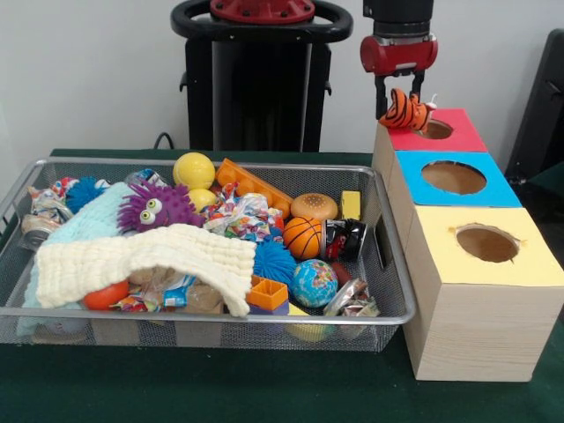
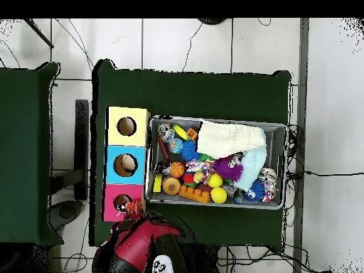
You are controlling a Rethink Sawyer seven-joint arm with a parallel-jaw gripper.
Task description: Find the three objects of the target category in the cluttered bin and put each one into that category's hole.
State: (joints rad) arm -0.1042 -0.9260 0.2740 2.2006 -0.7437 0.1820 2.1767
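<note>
1. One plush tiger (orange with black stripes) lies at the upper right of the front view, between the open fingers of the gripper.
2. It is just at the left edge of the hole in the red box, partly above the box top; I cannot tell if it touches the box.
3. From overhead, the tiger shows at the lower left, beside the same hole.
4. Next to the red box stand a blue box and a yellow box, in one row toward the lower right of the front view.
5. To the left of the boxes lies the wire bin, full of toys: a purple spiky ball, a small basketball, a globe ball and a cream cloth.
6. All stands on a green table.
</note>
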